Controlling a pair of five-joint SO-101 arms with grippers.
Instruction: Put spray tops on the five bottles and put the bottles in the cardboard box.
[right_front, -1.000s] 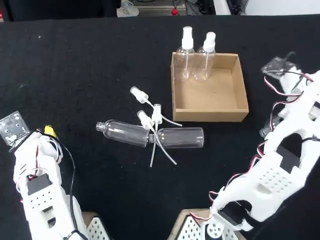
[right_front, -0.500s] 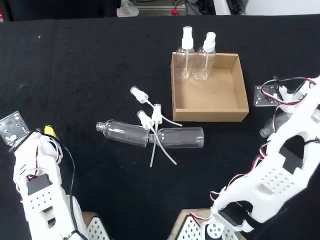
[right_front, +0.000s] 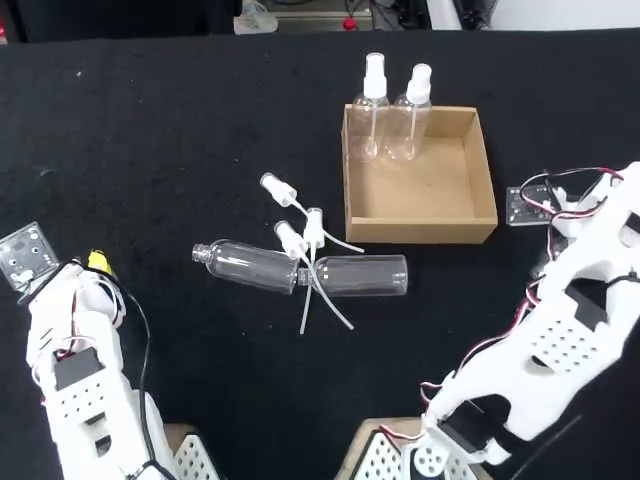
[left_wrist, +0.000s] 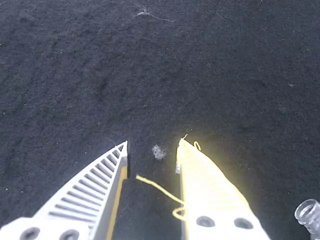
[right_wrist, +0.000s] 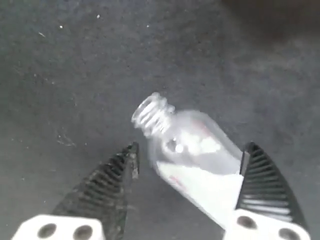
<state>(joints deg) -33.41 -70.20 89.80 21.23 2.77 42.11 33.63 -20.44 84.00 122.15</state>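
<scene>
right arm's fingers (right_wrist: 107, 187) spread, straddling uncapped bottle (right_wrist: 195, 146)

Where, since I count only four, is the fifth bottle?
Right wrist view: fifth bottle lies capless between the right gripper's open fingers, off the cardboard box's right side.

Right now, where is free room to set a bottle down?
Free: the table far left of the lying bottles; the cardboard box floor before its two capped bottles. Crowded: the middle, where those bottles and spray tops cross; right of the box, the right gripper straddles a bottle.
</scene>
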